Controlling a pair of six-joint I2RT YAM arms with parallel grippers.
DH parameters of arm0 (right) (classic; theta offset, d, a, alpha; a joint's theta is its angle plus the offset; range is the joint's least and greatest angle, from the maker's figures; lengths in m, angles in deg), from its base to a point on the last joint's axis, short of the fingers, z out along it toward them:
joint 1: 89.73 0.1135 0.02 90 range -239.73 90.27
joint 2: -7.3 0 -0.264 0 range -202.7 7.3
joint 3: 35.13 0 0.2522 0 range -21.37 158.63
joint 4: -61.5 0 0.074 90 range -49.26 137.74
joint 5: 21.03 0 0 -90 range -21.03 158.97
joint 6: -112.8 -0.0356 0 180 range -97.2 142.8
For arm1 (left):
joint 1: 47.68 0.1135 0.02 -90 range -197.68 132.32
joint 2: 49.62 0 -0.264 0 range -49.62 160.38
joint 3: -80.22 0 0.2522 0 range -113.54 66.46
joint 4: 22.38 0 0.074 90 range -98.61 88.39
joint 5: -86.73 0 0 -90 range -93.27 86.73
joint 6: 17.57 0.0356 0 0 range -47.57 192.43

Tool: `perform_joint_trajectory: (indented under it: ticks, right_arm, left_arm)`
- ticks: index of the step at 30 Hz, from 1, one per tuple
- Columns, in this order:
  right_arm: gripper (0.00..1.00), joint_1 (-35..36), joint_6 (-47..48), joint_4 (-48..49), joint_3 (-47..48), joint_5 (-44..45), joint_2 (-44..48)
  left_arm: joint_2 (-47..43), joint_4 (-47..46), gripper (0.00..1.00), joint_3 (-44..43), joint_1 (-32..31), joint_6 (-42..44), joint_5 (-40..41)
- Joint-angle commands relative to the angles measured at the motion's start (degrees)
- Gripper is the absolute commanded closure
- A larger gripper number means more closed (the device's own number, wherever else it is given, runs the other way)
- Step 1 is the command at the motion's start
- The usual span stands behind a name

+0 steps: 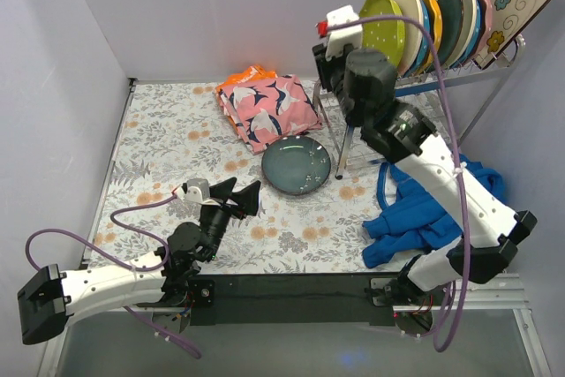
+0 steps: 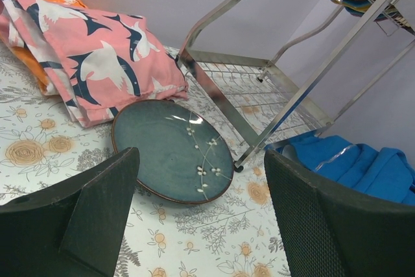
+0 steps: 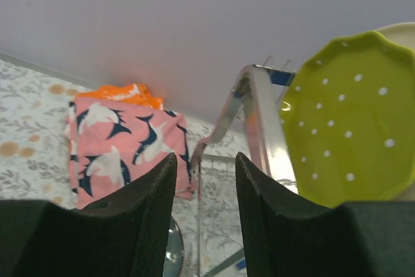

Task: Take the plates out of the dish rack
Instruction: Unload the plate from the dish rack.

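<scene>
The chrome dish rack (image 1: 424,86) stands at the back right. Its upper tier holds several upright plates, from the dotted lime plate (image 1: 384,33) at the left end to the square floral plate (image 1: 508,2) at the right. A dark teal plate (image 1: 297,166) lies flat on the table beside the rack's leg. My left gripper (image 1: 237,196) is open and empty, raised well above the table just short of that plate (image 2: 172,150). My right gripper (image 1: 325,46) is raised at the rack's left end, open and empty, with the lime plate (image 3: 350,137) just to its right.
A pink bird-print cloth (image 1: 267,108) over something orange lies at the back middle. A blue garment (image 1: 424,209) is heaped under the right arm by the rack's front leg (image 2: 285,102). Walls close in the table at the back and left.
</scene>
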Motion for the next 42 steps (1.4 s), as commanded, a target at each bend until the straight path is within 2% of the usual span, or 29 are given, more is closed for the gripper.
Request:
perform_joint_trajectory:
  ticks: [1, 4, 11, 22, 28, 34, 42]
  right_arm:
    - [0.52, -12.63, 2.74, -5.58, 11.90, -6.56, -3.27]
    - [0.50, -18.80, 1.50, -10.16, 17.63, -11.25, -6.44]
    - [0.44, -33.73, -5.44, -11.04, 15.53, -26.72, -3.72]
    - [0.41, -34.63, -6.76, -10.34, 14.47, -31.74, -1.08]
    - [0.38, -34.63, -6.76, -10.60, 14.48, -28.15, -0.46]
    - [0.38, -34.63, -6.67, -10.69, 12.81, -30.34, -1.87]
    - [0.38, -34.63, -5.45, -10.60, 12.54, -28.24, -4.24]
  left_arm:
    - [0.50, 0.01, 0.24, -0.89, -0.11, 0.92, -0.66]
    - [0.85, 0.28, 0.25, -1.07, -0.11, 0.92, -0.75]
    - [1.20, 0.10, 0.25, -1.25, -0.11, 1.01, -1.10]
    - [1.91, -0.07, 0.25, -1.33, -0.11, 1.27, -1.45]
    - [1.73, 0.01, 0.25, -1.42, -0.11, 1.27, -1.45]
    - [1.64, -0.08, 0.25, -1.25, -0.11, 1.19, -1.45]
    - [1.73, -0.08, 0.25, -1.33, -0.11, 1.19, -1.63]
